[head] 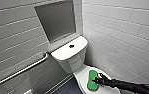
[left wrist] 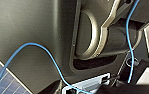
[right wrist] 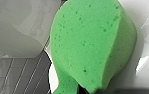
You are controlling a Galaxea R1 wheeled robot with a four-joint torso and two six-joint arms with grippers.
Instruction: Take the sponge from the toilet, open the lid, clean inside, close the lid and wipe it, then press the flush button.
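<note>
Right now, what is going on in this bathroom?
A robot's black right arm reaches in, its gripper at a thick, bright green sponge lying on the closed lid of a white glossy ceramic toilet. It grips the sponge. The small dark round flush button sits on the tank top.

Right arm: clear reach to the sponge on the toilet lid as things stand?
Yes. The right claw already grips the sponge, which lies on the closed toilet lid. Nothing stands between them, and the right wrist view shows the sponge close up.
</note>
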